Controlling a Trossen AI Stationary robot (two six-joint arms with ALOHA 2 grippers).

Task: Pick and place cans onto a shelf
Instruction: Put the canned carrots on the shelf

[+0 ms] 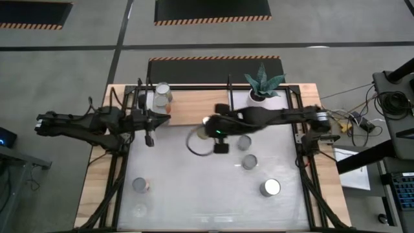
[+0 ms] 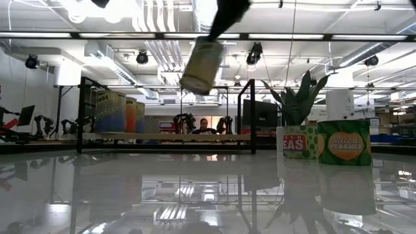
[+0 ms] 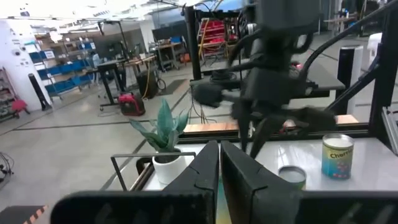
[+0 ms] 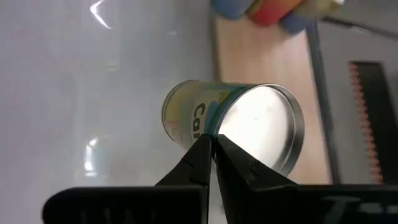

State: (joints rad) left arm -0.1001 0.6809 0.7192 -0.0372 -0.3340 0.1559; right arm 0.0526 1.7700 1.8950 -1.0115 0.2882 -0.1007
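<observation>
The right end effector (image 4: 211, 149), clenched on a labelled can (image 4: 233, 127), carries it tilted above the table (image 1: 194, 188) toward the shelf (image 1: 194, 107); the left end effector (image 3: 219, 163) waits closed and empty.

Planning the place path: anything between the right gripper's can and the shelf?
Nothing visible. The can in the right gripper faces the shelf at its bare middle; shelved cans sit at its left end, the plant at its right. The left gripper waits left.

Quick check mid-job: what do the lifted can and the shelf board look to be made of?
The can in the right pincer: likely metal, its round end bright and mirror-like, with a pale printed label, probably paper. The shelf: light matte wood with a plain tan face, in a thin black frame, probably metal.
</observation>
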